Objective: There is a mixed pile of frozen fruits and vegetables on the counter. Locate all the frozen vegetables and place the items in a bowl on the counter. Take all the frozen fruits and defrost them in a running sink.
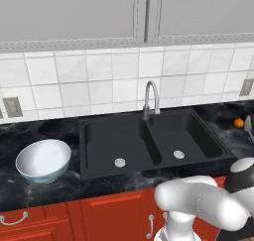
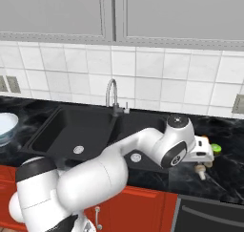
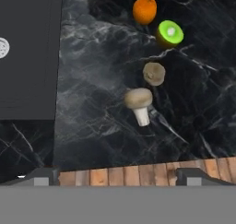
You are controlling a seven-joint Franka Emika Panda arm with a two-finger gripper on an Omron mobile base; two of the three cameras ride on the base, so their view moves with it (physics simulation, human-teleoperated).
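Near mushroom lies on its side just under my gripper. Claw wide open, empty. I should drop straight, pinch cap.

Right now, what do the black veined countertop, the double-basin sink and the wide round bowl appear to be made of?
The black veined countertop looks like polished marble: glossy with thin white veins. The double-basin sink seems a matte black composite or coated metal, showing no reflections. The wide round bowl looks like glazed ceramic: shiny white inside, pale blue-grey outside.

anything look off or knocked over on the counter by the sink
Only one small thing: the nearer mushroom lies tipped on its side on the counter, stem pointing outward. The orange and green fruit sit apart, the orange whole, the green one cut in half. Nothing is spilled.
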